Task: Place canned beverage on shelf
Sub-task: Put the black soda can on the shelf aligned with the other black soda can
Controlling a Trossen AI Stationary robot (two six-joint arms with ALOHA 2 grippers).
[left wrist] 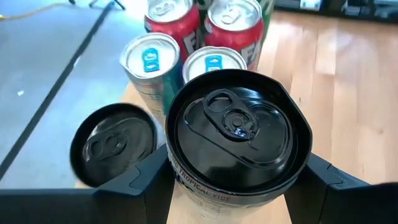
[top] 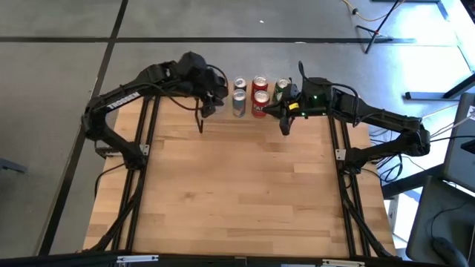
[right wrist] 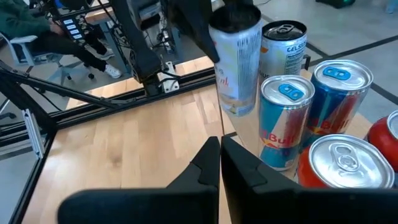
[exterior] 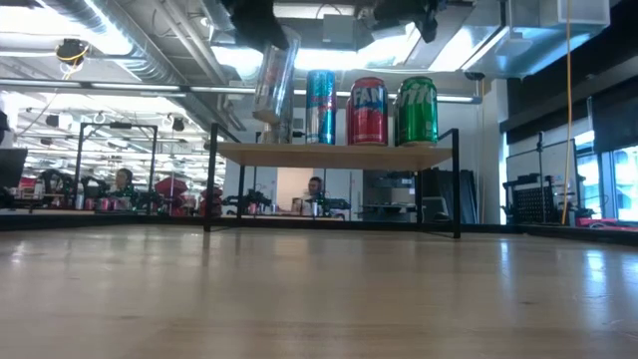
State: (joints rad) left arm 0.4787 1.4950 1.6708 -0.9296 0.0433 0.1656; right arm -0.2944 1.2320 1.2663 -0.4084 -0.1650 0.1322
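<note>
Black jointed arms, white lettering on left arm [top: 122, 99], loose black cables, green and yellow lights on right wrist [top: 308, 101], angular matte fingers [right wrist: 239, 168].

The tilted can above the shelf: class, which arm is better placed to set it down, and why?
Left. Its end effector is shut on the can, which hangs tilted above the shelf at its end, beside the standing cans. The right end effector is shut and empty, near the standing cans.

Table [top: 237, 200]: bare wooden top, shelf at 12 o'clock.
Shelf [exterior: 329, 154]: blue, red, green cans [exterior: 417, 111] upright (more behind).
</note>
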